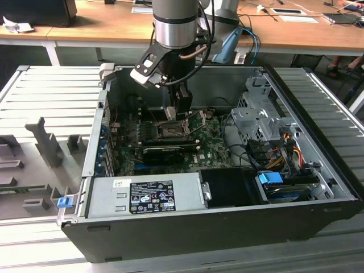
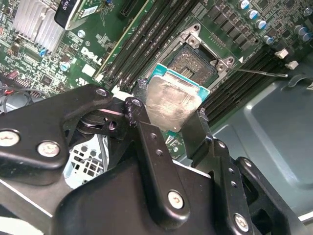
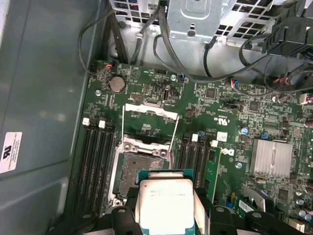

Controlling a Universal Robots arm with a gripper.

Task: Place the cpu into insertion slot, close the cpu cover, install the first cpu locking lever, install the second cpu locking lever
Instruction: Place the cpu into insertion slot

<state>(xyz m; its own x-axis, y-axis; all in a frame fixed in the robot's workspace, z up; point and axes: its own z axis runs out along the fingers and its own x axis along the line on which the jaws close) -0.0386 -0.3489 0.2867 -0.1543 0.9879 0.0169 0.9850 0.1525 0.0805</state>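
Pincer [image 2: 168, 121]: pinching cpu [image 2: 172, 100] by opposite edges, just above bare insertion slot [image 2: 198, 59]; cpu cover [image 3: 146, 107] open.

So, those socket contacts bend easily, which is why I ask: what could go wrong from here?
1. The cpu, clamped by two edges in the pincer, hangs offset from the insertion slot; lowered like this, a corner could hit the contacts.
2. The open cpu cover stands at the slot's edge; the pincer might catch it.

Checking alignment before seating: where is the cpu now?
In both wrist views, the cpu sits between the fingers, close by the open slot, not yet in it.
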